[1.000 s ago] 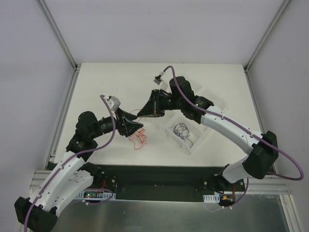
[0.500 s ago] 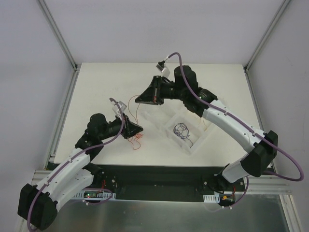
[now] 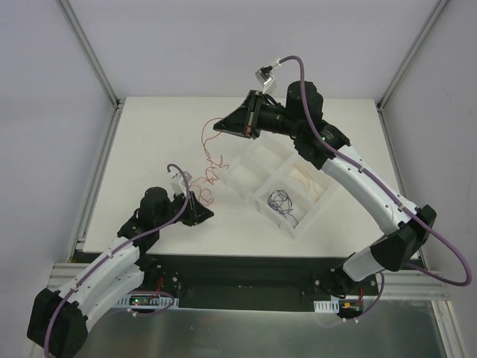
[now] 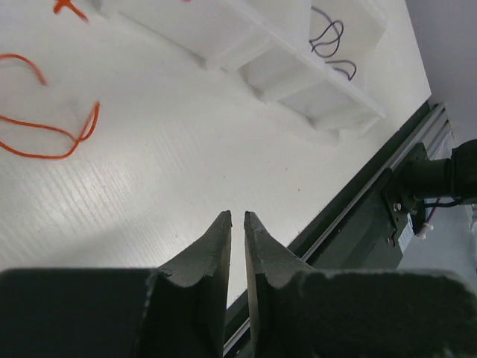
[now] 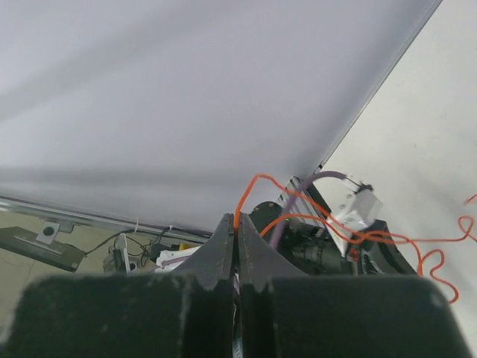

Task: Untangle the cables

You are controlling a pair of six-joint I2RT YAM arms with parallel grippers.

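The white desk [image 3: 149,149] stands inside a booth of plain grey walls [image 3: 246,45] with slim metal frame posts [image 3: 89,52] at the back corners. A dark rail runs along the desk's near edge, where the arm bases are bolted. A white divided tray [image 3: 300,229] lies right of centre, set at an angle to the desk's edges.

The left arm lies low and folded, its left hand [image 3: 203,216] close above the desk near the front edge and pointing toward the tray. In the left wrist view its fingers are drawn almost together with only a thin slit between the tips, and nothing sits in that slit.

The right arm reaches up and across from the right side, its right hand [image 3: 218,125] lifted well above the desk beyond the tray's far corner. Its fingers are pressed together on the red cable [image 3: 211,177], pinching the strand right at their tips.

From that grip the red cable bows out to the left, then drops in loose curls to the desk between the two hands, ending just beyond the left hand. The dark blue cable [image 3: 281,200] lies coiled in a near compartment of the tray. The tan cable [image 3: 305,179] rests in the compartment beside it, toward the right arm.
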